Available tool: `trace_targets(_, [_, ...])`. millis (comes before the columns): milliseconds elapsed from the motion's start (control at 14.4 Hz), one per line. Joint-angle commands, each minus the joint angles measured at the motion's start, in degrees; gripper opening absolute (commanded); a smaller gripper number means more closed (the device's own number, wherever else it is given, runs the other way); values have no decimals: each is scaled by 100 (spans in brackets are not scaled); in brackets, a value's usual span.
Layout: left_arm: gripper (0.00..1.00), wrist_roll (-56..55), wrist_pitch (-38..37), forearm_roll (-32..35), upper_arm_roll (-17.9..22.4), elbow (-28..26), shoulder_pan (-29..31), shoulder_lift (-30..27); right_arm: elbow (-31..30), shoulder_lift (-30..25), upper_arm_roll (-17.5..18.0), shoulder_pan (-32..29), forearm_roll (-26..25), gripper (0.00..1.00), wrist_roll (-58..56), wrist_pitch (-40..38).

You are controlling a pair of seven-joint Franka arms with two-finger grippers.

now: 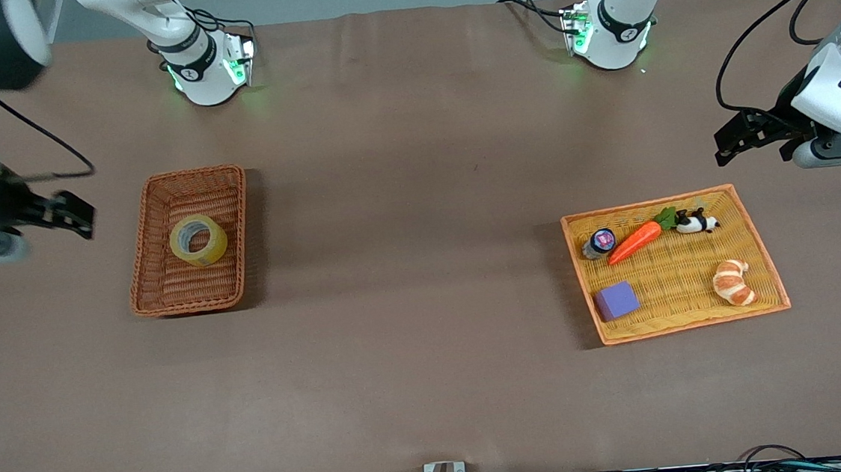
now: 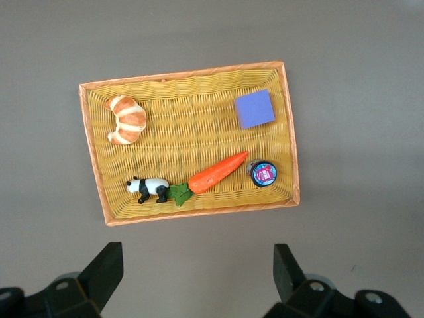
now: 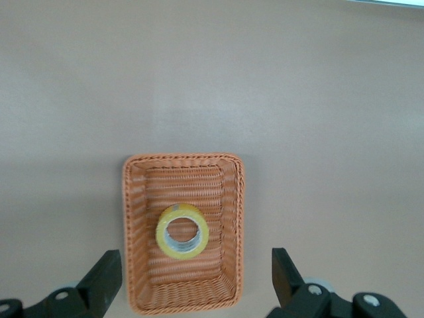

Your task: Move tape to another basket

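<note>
Front view shows the tape (image 1: 198, 241) lying flat in the basket (image 1: 163, 297) toward the right arm's end of the table. Right gripper (image 1: 70, 215) hovers over that table end, fingers spread, holding nothing. Left gripper (image 1: 739, 137) hovers spread and unladen over the left arm's end, above the yellow tray (image 1: 675, 276).

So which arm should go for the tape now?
Probably the right: its pincer hangs open beside the basket holding the tape. The left pincer, also open, waits at the yellow tray's end.

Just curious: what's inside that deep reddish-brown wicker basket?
Only the tape, lying flat on the woven floor of the basket. The patch of floor under the roll is covered.
</note>
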Motion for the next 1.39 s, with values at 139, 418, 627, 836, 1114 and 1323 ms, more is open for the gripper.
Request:
trace_targets(139, [100,-24,-102,114,-15,338,-19,167,113,-356,-25,-362,573,100,36,-1086])
trace_targets(418, [100,-24,-102,114,-24,338,-2,158,-646,-824,-96,-353,573,100,19,-409])
trace_targets(627, [100,-33,-102,114,-15,338,-2,149,-427,-780,-87,-300,573,100,-16,-462])
trace_targets(836, [100,-120,-102,114,-15,347,-2,149,-217,-736,-87,-274,564,100,-25,-470])
trace_targets(1114, [100,-200,-102,114,-15,338,-2,149,-198,-701,-87,-274,564,100,-34,-436])
trace_targets(1323, [100,-244,-102,123,-15,347,-10,158,-189,-692,-87,-265,564,100,-43,-426])
